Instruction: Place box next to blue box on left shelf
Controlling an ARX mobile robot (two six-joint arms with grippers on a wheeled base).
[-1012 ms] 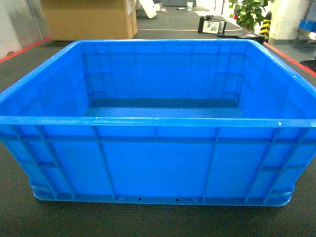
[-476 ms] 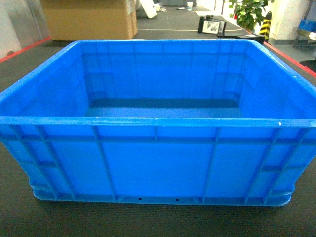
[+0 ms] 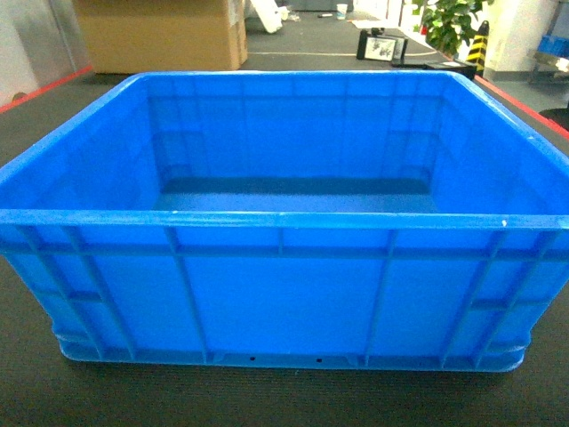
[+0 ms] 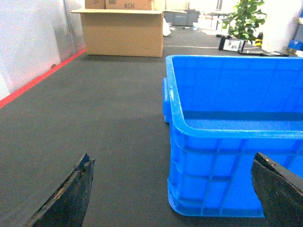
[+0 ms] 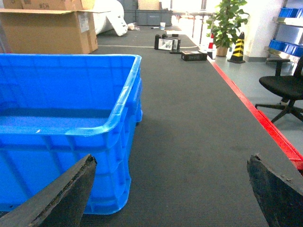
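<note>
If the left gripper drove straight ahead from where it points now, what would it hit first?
Probably the box: its near left corner sits between the left gripper's open fingers, toward the right one. Depth is unclear.

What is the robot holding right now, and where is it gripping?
Nothing. Both the left gripper and right gripper are open beside the box, not touching it.

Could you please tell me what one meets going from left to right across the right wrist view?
Blue box → potted plant → striped yellow-and-black cone → black office chair. The open right gripper frames the bottom edge, so it has no single place in the order.
</note>
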